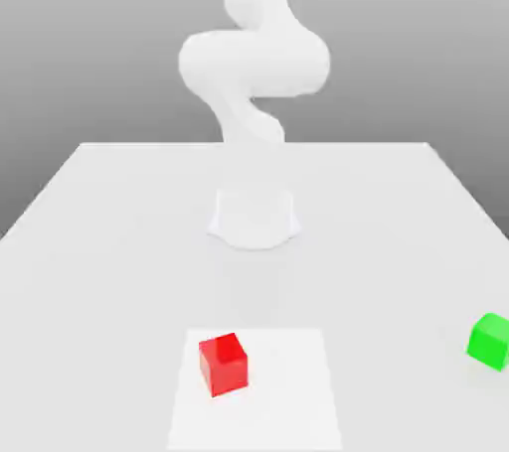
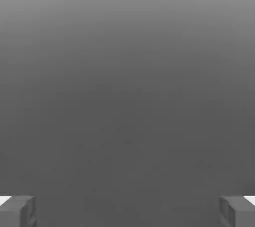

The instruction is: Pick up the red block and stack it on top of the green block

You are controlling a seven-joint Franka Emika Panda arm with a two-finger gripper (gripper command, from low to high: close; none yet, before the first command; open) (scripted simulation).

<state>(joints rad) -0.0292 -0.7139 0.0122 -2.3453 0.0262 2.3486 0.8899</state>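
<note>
Red block (image 1: pixel 223 364) sits at about six o'clock on the white table (image 1: pixel 119 241). The green block (image 1: pixel 489 341) sits well apart, near four o'clock. The hand (image 2: pixel 127 211) is spread wide, holding nothing. Picking and stacking are not yet done.

I am seeing a plain bright red block (image 1: pixel 223 364), a plain bright green block (image 1: pixel 489 341), a pale grey desk (image 1: pixel 99 241), and my white arm (image 1: pixel 254 63).

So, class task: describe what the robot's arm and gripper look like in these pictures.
The arm is plain white, built of smooth rounded segments on a round white base, with no cables or markings to be seen. The gripper has two blocky grey fingers with white edges.
</note>
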